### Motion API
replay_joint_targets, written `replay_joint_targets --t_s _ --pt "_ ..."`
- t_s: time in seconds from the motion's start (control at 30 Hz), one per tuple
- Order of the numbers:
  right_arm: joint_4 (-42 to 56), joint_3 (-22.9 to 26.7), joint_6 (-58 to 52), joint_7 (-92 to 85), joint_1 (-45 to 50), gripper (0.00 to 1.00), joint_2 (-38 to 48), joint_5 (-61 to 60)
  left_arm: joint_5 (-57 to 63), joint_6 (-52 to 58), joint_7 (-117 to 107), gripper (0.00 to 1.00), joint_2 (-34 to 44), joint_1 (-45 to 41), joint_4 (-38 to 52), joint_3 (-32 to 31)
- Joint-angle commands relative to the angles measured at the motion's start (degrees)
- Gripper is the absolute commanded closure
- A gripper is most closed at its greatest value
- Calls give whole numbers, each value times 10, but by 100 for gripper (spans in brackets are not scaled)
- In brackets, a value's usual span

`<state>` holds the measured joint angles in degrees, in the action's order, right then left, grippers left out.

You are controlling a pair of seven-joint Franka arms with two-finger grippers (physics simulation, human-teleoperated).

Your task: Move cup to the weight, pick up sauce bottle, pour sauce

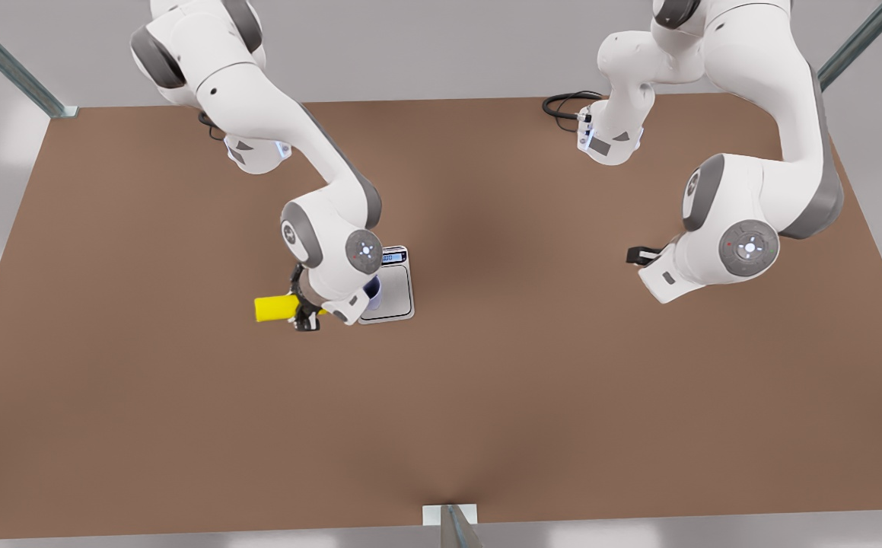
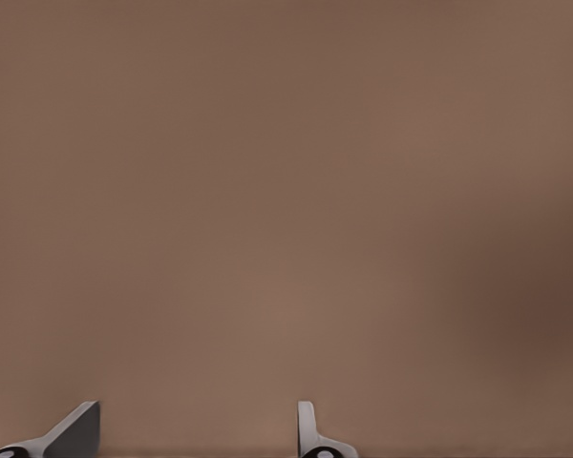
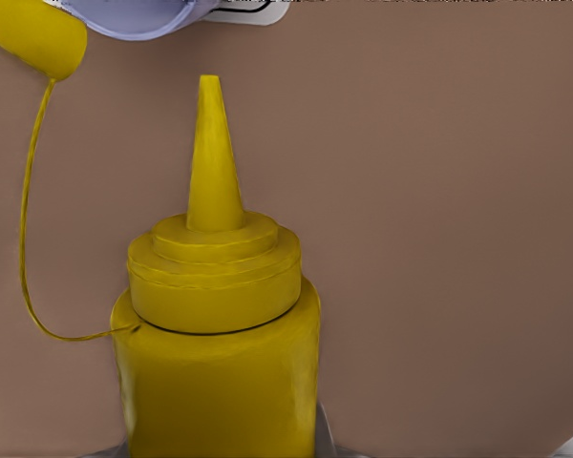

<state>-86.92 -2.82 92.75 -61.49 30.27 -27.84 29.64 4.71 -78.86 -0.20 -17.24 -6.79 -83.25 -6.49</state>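
**Sauce bottle held level beside the cup on the weight**

Item 1. Sauce bottle (image 1: pixel 276 307): bright yellow, lying level in the air on the front view's left, nozzle toward the weight. I judge it a light, soft-walled squeeze bottle whose smooth body would dent and could slip under a hard pinch, so the stiffer mid-body below the stepped collar looks the best place to hold. Its cap hangs off on a thin yellow tether in the right wrist view.

Item 2. Right gripper (image 1: pixel 306 310): pinching the sauce bottle across its body, fingers turned sideways. The arm reaches down from the far edge with its elbow bent, the wrist rolled over into a pouring attitude.

Item 3. Cup (image 1: pixel 371 290): lavender, standing on the weight, largely hidden behind the right wrist. The nozzle is just beside its rim.

Item 4. Weight (image 1: pixel 397 288): flat, silver, display strip at its far end, resting on the brown table (image 1: pixel 562 380).

Item 5. Left gripper (image 1: pixel 636 256): on the front view's right, well apart from everything, fingers spread over bare table. This arm waits, folded at the elbow.
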Motion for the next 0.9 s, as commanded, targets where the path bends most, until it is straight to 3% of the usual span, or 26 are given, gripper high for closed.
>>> replay_joint_targets --t_s 0.0,0.87 --pt "-2 0 9 149 7 47 -4 8 0 1 27 0 0 0 0 0" --pt "-83 -1 40 182 40 47 -6 42 1 -2 27 0 -8 5 4 -1"
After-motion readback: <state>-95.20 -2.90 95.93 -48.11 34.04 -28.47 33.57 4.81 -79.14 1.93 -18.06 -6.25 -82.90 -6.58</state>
